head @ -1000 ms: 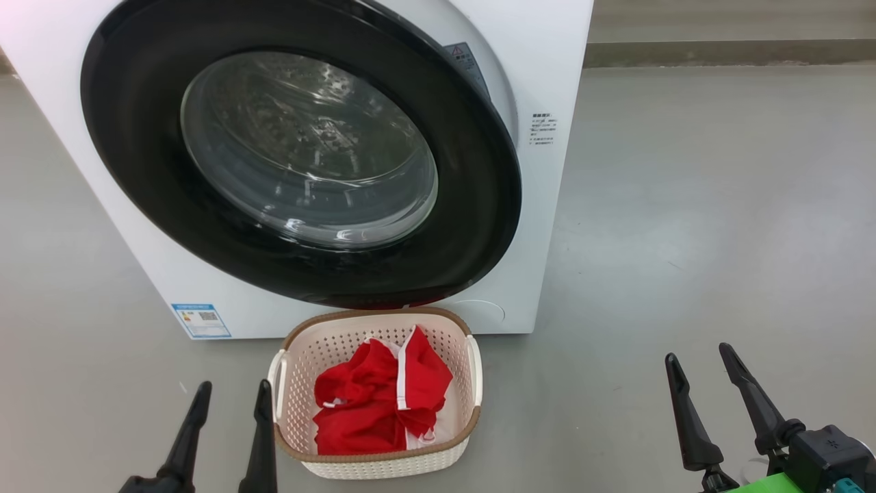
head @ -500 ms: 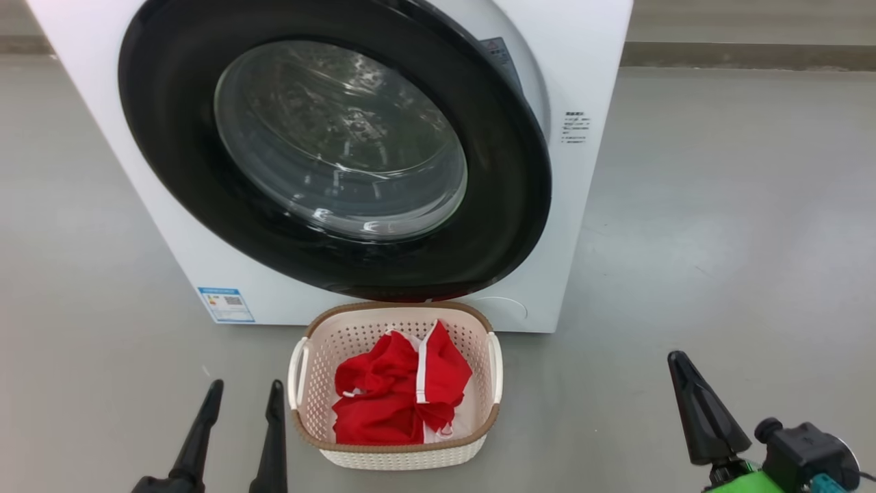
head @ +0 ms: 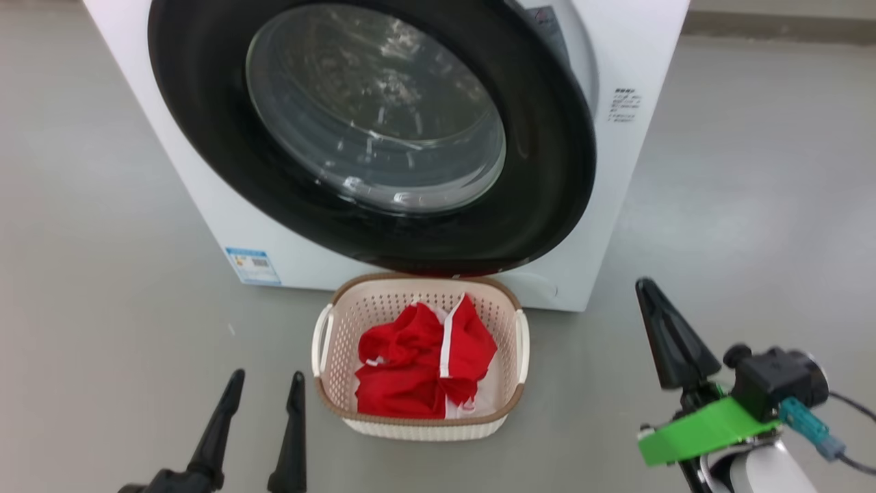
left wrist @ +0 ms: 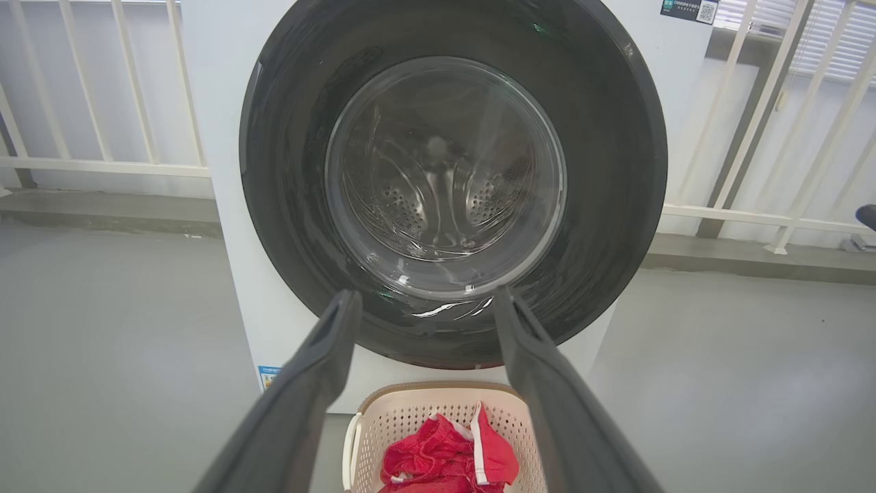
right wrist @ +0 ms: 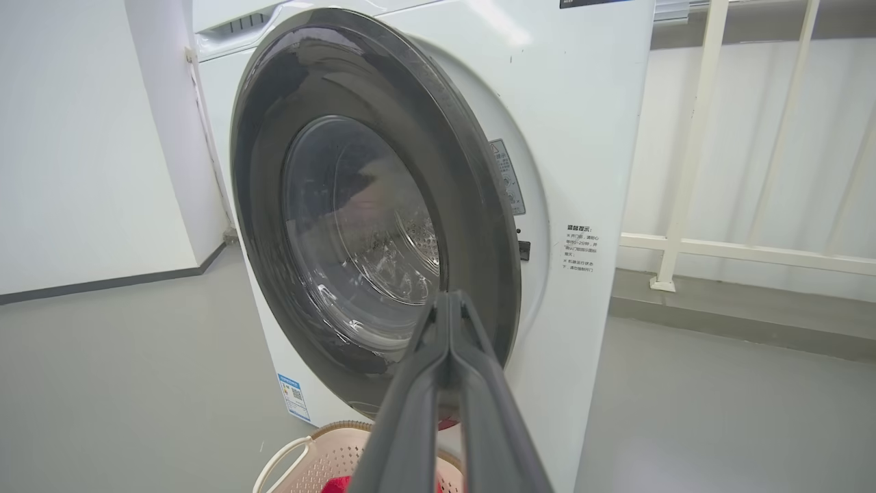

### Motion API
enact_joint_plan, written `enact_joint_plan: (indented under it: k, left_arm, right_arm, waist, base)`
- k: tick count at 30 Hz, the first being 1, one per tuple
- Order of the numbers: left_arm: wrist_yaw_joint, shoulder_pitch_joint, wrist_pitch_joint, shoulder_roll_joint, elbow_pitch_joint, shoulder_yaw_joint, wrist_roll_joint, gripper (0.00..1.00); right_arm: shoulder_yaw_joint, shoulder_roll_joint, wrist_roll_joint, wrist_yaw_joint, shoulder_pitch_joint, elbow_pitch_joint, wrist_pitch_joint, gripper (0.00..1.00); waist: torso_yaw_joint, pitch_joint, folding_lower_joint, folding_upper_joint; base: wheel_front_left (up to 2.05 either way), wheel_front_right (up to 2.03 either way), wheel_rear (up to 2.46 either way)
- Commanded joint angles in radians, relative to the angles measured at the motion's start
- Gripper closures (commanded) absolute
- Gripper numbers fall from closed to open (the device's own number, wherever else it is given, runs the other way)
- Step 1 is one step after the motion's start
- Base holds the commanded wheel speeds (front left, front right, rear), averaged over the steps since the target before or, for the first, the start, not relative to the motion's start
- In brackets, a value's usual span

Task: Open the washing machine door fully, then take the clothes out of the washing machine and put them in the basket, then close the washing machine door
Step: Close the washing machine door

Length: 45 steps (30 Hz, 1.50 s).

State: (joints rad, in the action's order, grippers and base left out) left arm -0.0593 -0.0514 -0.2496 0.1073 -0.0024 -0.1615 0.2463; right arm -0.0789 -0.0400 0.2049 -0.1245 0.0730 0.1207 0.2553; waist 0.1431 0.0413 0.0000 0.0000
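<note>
The white washing machine (head: 636,55) faces me. Its black washing machine door (head: 547,205) stands slightly ajar, its right edge off the front panel in the right wrist view (right wrist: 479,205). Bare steel drum shows through the glass (left wrist: 445,178). The cream basket (head: 328,342) sits on the floor below the door with the red, white-trimmed clothes (head: 417,363) inside. My left gripper (head: 267,376) is open and empty, left of the basket; its fingers frame the door (left wrist: 426,294). My right gripper (head: 643,284) is shut on nothing, right of the basket, pointing at the door's lower right rim (right wrist: 448,298).
A grey floor (head: 753,192) surrounds the machine. A white railing (left wrist: 102,164) runs behind it on both sides, and a white wall (right wrist: 82,137) stands to the machine's left. A small blue label (head: 253,266) is on the machine's lower front.
My right gripper has shut its fingers and moved forward and left toward the door. The head camera has shifted, so the whole picture slid. The left gripper stays open.
</note>
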Motion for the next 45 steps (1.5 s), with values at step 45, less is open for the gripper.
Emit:
enact_joint_plan:
  k: [45]
  left_arm:
    - [0.084, 0.206, -0.012, -0.054, -0.038, 0.009, -0.043, 0.0]
  right_arm:
    - [0.13, -0.01, -0.174, -0.006, 0.697, 0.344, 0.006, 1.0]
  waist:
    - [0.145, 0.297, 0.0, 0.0]
  base:
    - [0.0, 0.0, 0.0]
